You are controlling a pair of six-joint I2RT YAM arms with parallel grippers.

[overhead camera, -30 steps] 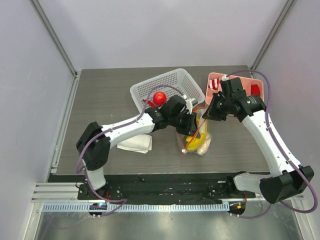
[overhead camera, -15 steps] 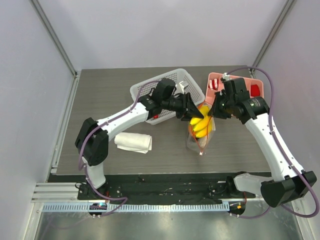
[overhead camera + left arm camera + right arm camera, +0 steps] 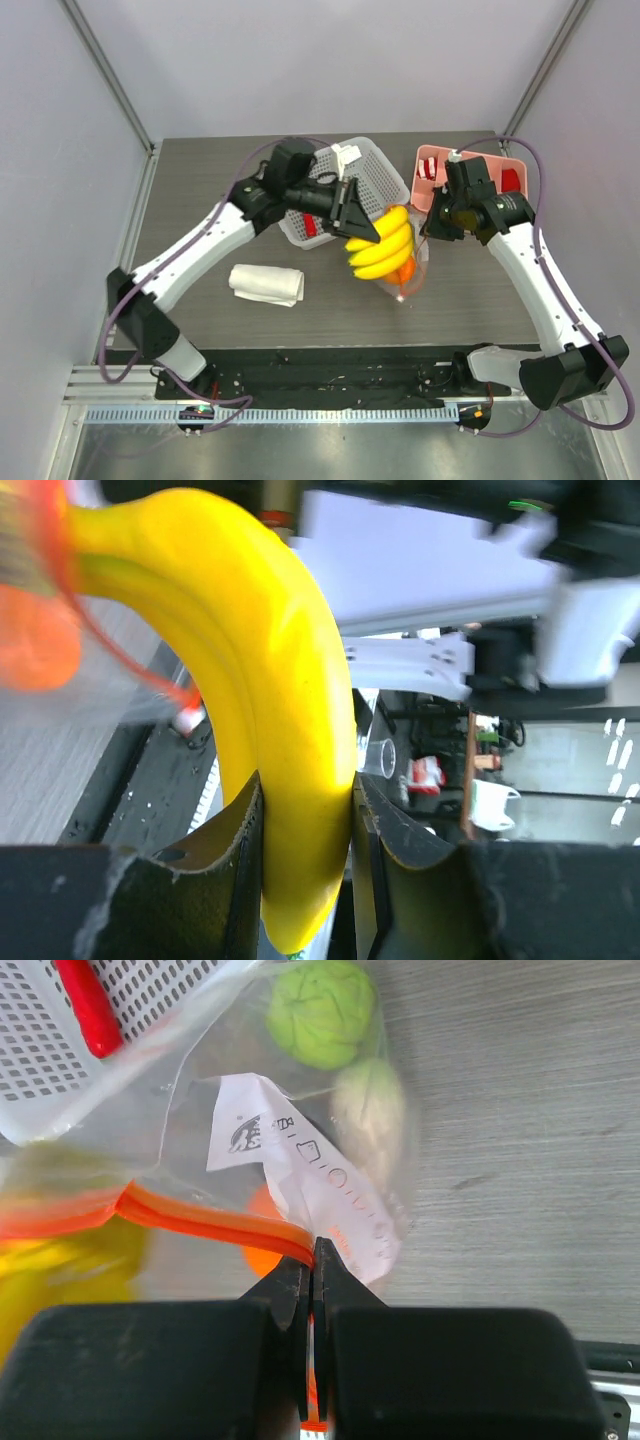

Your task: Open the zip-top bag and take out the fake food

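The left gripper [image 3: 305, 830] pinched yellow plastic bananas [image 3: 381, 250] just left of the clear zip-top bag [image 3: 300, 1090] clamped by the right gripper [image 3: 313, 1260].

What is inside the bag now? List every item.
Through the clear bag: a green cabbage, a white radish and an orange, partly behind a paper label. The label and the right end effector cover the rest; any more pieces there cannot be seen.

In your left wrist view the zip-top bag [image 3: 35, 630] is an orange blur cut by the edge, covering the bananas' [image 3: 280, 700] upper end. From above they hide much of the bag.
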